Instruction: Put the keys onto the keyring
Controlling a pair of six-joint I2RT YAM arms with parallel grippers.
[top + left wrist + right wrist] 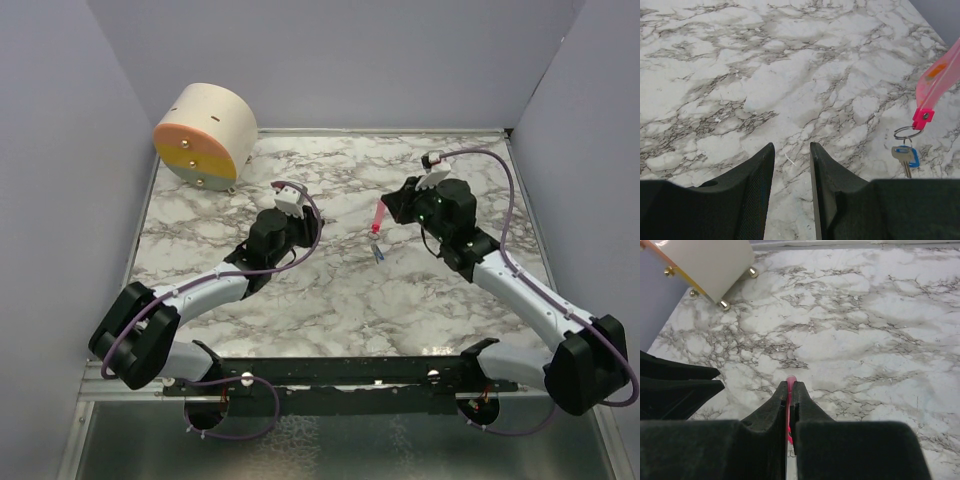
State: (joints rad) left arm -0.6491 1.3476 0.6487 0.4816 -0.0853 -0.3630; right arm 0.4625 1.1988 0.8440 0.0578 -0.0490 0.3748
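Right claw (790, 385): clenched on the translucent pink plastic strip (937, 82), just right of the marble tabletop (330, 300) centre.
Ring: thin metal keyring (907, 132) hangs from the strip's red end, touching the small silver key with a blue key behind it; threaded or not, cannot tell.
Left claw (791, 145): half-open, empty.
Advice: steady the strip and pinch the ring, not the keys.

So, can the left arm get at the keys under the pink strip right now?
Probably yes: the left gripper stands open over bare marble, with nothing between it and the keys on the ring below the pink strip pinched by the right gripper.
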